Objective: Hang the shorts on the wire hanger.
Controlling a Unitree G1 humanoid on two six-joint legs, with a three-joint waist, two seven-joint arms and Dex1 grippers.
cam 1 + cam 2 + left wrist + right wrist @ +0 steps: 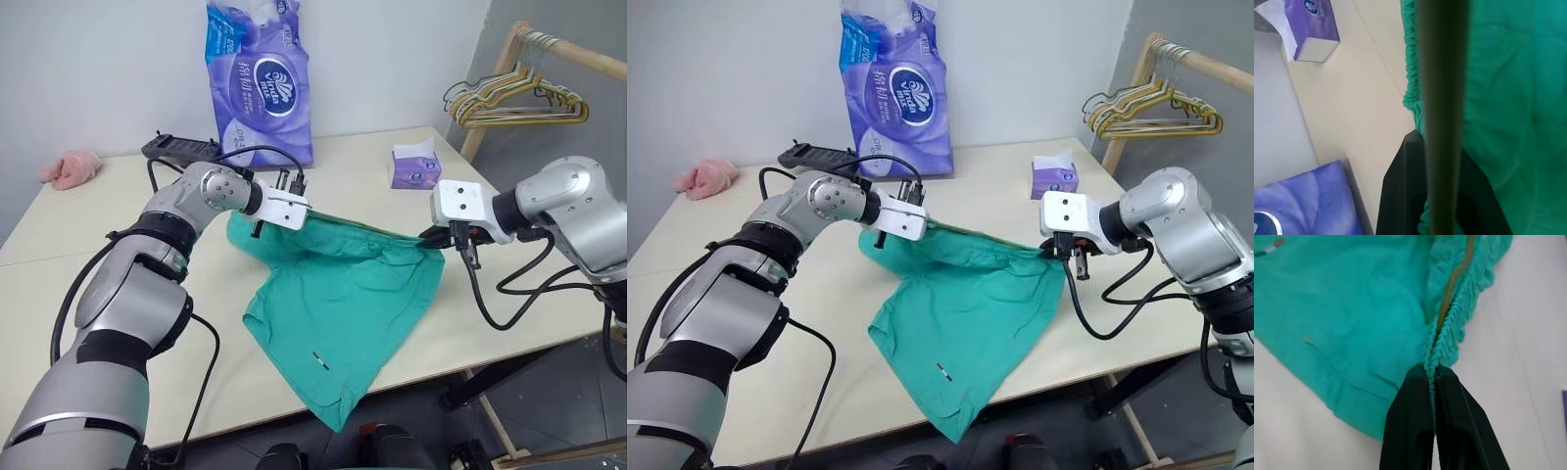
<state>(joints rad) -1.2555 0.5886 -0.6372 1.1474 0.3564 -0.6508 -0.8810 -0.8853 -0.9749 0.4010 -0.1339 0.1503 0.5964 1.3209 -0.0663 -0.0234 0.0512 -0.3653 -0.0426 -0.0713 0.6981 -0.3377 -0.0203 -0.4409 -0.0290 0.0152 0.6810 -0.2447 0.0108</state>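
Teal-green soft cloth shorts held stretched over the beige table, legs draped past its front edge. Left gripper clamped on one waistband end, right gripper clamped on the other. Thin olive-gold wire hanger seen inside the waistband. Even tension judged essential.

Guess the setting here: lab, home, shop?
Probably a lab or test room staged for laundry work: a plain pale table against a bare wall, a wooden rack of hangers, and household props like the purple tissue pack and tissue box.
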